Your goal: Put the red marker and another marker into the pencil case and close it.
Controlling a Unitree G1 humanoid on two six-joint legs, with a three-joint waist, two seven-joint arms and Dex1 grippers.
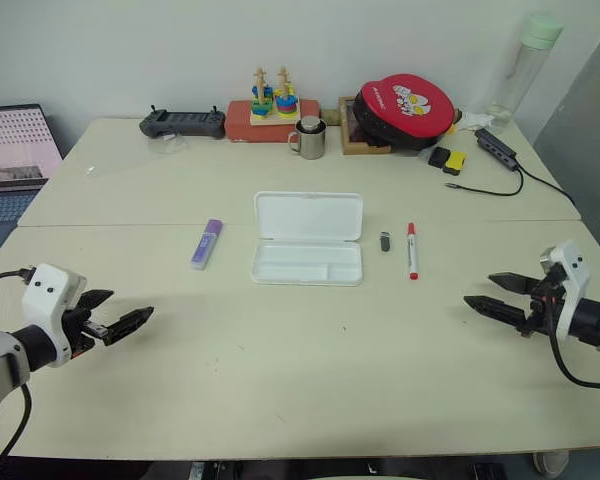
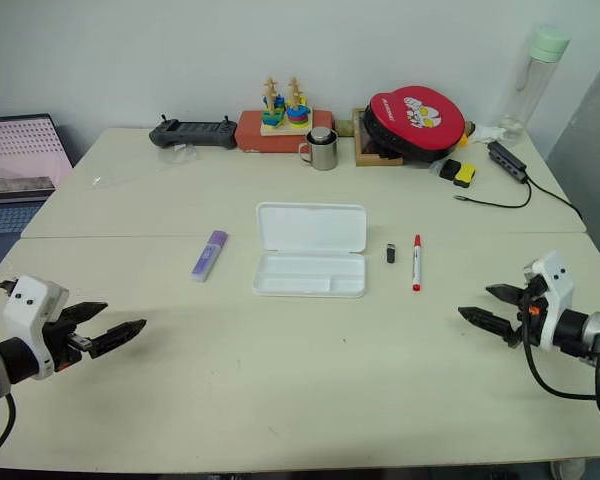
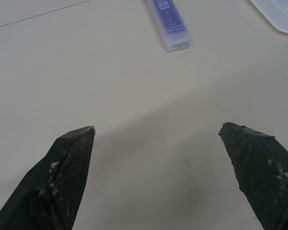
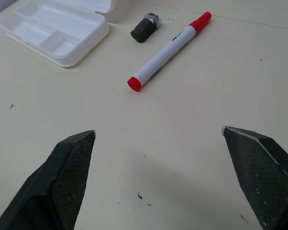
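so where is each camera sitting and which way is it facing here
Left eye view: on the head, looking forward and down over the table; left gripper and right gripper show, both open.
Right eye view: same head, same scene, same two arms.
Left wrist view: on the left wrist, along its spread fingers toward the purple marker.
Right wrist view: on the right wrist, along its fingers toward the red marker, small dark stick and open pencil case.
Shared: both wrist views catch the pencil case.

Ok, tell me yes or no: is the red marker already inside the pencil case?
No, the red marker lies on the table to the right of the open pencil case, with a small dark stick between them.
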